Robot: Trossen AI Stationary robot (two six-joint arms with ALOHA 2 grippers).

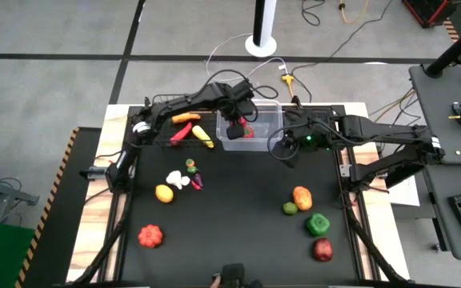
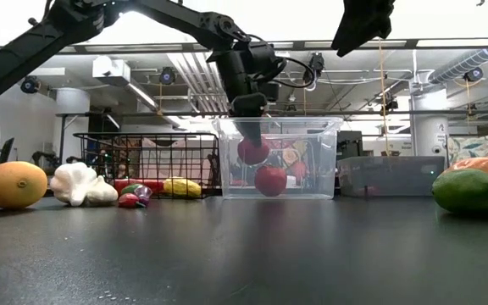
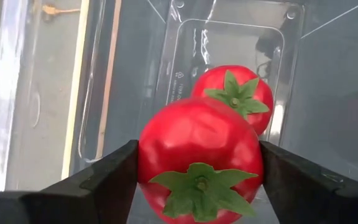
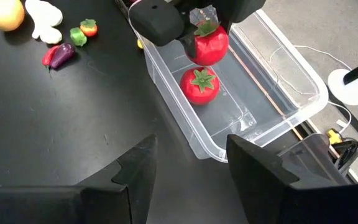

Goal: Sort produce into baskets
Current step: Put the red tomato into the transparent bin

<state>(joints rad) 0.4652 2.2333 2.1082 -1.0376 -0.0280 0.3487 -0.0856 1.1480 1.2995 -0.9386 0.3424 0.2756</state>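
My left gripper [image 1: 236,128] reaches into the clear plastic bin [image 1: 270,116] at the table's far middle and is shut on a red tomato [image 3: 197,143]. A second red tomato [image 3: 235,93] lies on the bin's floor right below, its green calyx up. It also shows in the right wrist view [image 4: 199,85]. My right gripper [image 4: 188,168] is open and empty, held above the table on the near right side of the bin. The black wire basket [image 1: 166,120] stands left of the bin and holds a carrot, a red chilli and yellow corn. My left gripper pinches the tomato's two opposite sides [image 3: 145,162] between its two fingers [image 3: 110,180]. The fingers come from above, pointing down. The tomato [image 2: 252,152] hangs upright with its calyx up, inside the bin's walls and clear of the floor and of the other tomato.
On the black mat, left: an orange fruit [image 1: 164,193], white garlic [image 1: 177,179], small vegetables [image 1: 193,172], a red-orange pumpkin [image 1: 150,234]. Right: an orange piece [image 1: 302,196], a green fruit [image 1: 290,208], a green pepper [image 1: 318,224], a red fruit [image 1: 322,250]. A grey bin [image 2: 388,175] stands behind.
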